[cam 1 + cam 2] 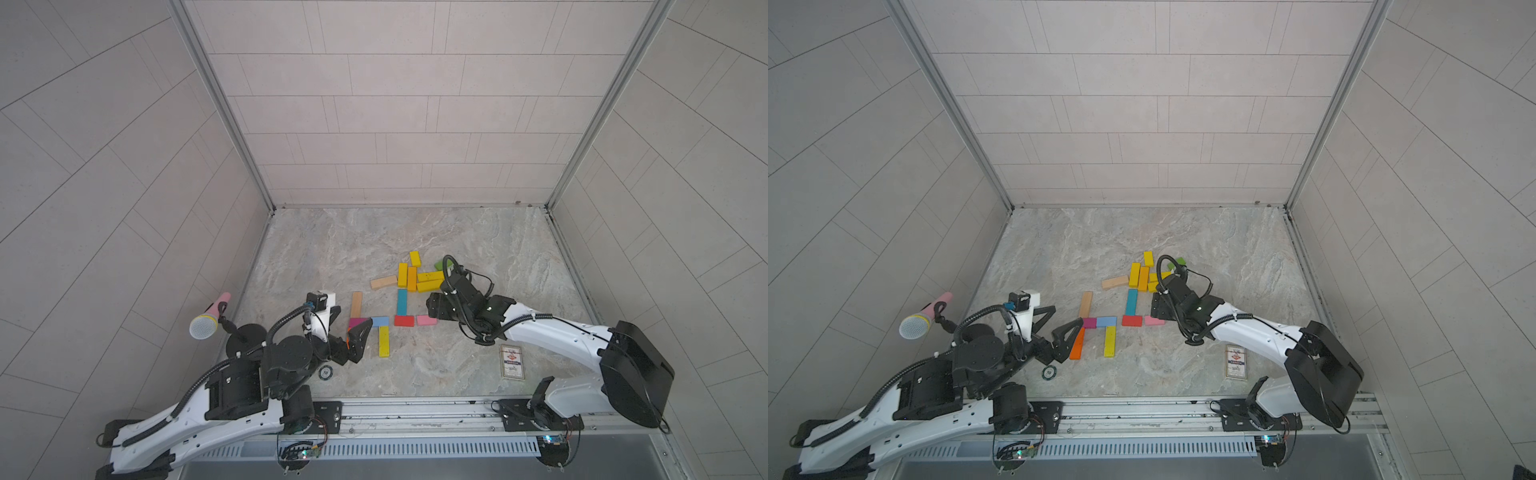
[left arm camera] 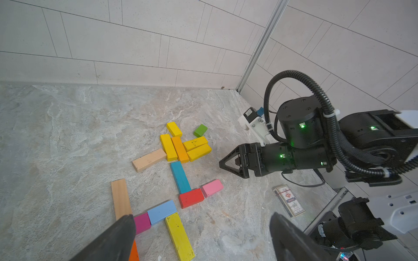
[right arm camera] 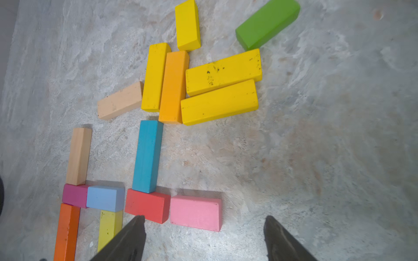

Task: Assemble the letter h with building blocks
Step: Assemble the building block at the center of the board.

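In both top views the building blocks (image 1: 411,279) are seen lying flat on the marble table (image 1: 353,249), around its middle. A plain wood block (image 1: 356,304) is butted end-on against a magenta block (image 1: 356,322), and a light blue block (image 1: 380,321) is set beside that. A long yellow block (image 1: 383,341) runs towards the robot from the blue one, and an orange block (image 1: 1077,344) from the magenta one. Just to the right, a teal block (image 1: 402,301) meets a red block (image 1: 404,320), with a pink block (image 1: 427,320) next to it. Behind these, yellow and wood pieces are clustered loosely, with a green block (image 1: 439,263) partly hidden by a cable. The left gripper (image 1: 1067,314) is placed at the magenta block, and the right gripper (image 1: 432,306) near the pink one. A card box (image 1: 512,361), a microphone (image 1: 204,326) and a chip (image 1: 326,372) are also seen.

In the left wrist view, the left fingers (image 2: 122,232) are spread wide with nothing between them. One of them covers the joint of the wood, magenta and orange blocks.

In the right wrist view, the right fingers (image 3: 133,235) are parted and empty. The pink block is seen just ahead of them, against the red one or nearly so.
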You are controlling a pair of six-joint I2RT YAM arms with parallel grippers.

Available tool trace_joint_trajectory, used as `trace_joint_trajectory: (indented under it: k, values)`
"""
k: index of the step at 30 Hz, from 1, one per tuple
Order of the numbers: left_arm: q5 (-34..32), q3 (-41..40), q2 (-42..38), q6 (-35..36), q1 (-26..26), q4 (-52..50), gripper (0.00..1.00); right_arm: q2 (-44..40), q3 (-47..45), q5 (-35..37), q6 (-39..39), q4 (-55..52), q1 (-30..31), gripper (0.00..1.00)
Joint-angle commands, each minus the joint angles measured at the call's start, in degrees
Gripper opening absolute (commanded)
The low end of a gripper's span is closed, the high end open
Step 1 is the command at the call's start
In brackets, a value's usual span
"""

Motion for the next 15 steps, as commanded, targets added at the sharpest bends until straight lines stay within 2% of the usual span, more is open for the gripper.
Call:
trace_joint_trajectory:
  k: [1, 6, 15]
  values:
    - [-0.33, 0.35, -0.06, -0.06, -0.05, 0.42, 1.0, 0.73, -1.49, -12.95, -5.29, 5.03, -1.5, 0.84]
    - [-0.46, 0.57, 0.25, 0.08, -0.09, 0.48, 1.0, 3.72, -1.01, -13.72, -5.06, 4.02, -1.97, 0.83]
    - [-0.46, 0.88, 0.07, -0.08, -0.1, 0.08, 1.0, 9.37, -2.46, -16.06, -2.69, 9.47, -2.54, 0.82]
